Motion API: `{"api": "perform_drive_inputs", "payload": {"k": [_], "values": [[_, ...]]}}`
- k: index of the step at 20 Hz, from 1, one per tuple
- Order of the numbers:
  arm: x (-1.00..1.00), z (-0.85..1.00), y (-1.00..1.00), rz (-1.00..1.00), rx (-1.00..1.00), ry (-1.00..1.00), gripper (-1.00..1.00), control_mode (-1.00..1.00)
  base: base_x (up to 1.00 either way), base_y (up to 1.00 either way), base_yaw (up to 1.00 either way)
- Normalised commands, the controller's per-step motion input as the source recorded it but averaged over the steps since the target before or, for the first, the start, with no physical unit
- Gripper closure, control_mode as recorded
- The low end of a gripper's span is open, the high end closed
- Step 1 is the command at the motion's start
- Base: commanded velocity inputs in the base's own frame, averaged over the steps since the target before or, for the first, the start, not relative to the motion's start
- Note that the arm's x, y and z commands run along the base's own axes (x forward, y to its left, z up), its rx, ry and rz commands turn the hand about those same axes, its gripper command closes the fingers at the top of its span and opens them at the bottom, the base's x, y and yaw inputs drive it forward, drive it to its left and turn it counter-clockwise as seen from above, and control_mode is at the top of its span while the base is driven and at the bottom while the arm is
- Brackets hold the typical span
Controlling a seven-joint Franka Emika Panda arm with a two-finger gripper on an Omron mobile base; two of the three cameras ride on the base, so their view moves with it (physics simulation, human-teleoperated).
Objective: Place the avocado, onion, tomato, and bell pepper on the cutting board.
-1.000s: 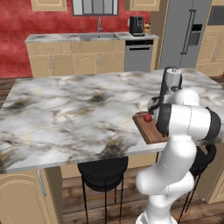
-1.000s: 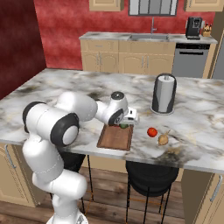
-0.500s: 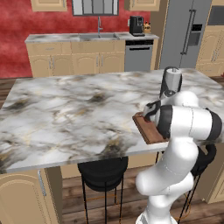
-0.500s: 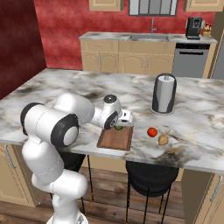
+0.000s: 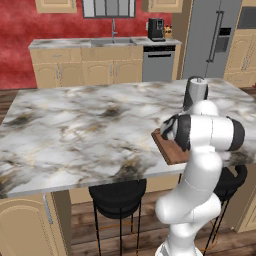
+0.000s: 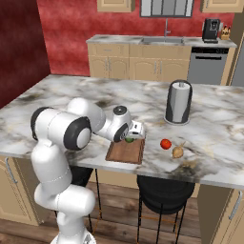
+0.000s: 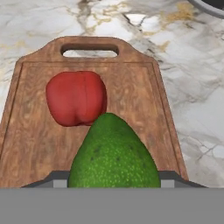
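Observation:
In the hand view, my gripper (image 7: 113,178) is shut on the green avocado (image 7: 113,153) and holds it just above the near part of the reddish-brown cutting board (image 7: 30,144). A red bell pepper (image 7: 76,98) lies on the board beyond the avocado. From the right base view, the gripper (image 6: 132,136) hangs over the board (image 6: 125,152) with the avocado (image 6: 128,140) under it. The red tomato (image 6: 165,144) and tan onion (image 6: 177,152) rest on the counter to the right of the board. My arm covers most of the board (image 5: 169,149) in the left base view.
A dark paper towel holder (image 6: 178,101) stands on the marble island behind the tomato, also visible as the holder (image 5: 196,92) past my arm. The board lies near the island's front edge, with black stools (image 6: 164,188) below. Bare marble (image 5: 85,125) spreads to the left.
My hand has sunk a little and shifted back over the board with the avocado still gripped. The arm now hides the red piece on the board in the left base view.

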Motion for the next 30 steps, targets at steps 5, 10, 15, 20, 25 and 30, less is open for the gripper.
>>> {"api": "perform_drive_inputs", "payload": {"k": [5,10,15,20,25,30], "values": [[0.16,-0.17,-0.02,0.00,0.00,0.00,1.00,-1.00,0.00,0.00,0.00],[0.11,-0.15,-0.02,0.00,0.00,0.00,1.00,-1.00,0.00,0.00,0.00],[0.06,-0.17,0.00,0.00,0.00,0.00,1.00,-1.00,0.00,0.00,0.00],[0.04,-0.13,0.00,0.00,0.00,0.00,-1.00,-1.00,0.00,0.00,0.00],[0.00,0.02,0.00,0.00,0.00,0.01,-1.00,-1.00,0.00,0.00,0.00],[0.00,0.18,0.00,0.00,0.00,0.01,-1.00,-1.00,0.00,0.00,0.00]]}}
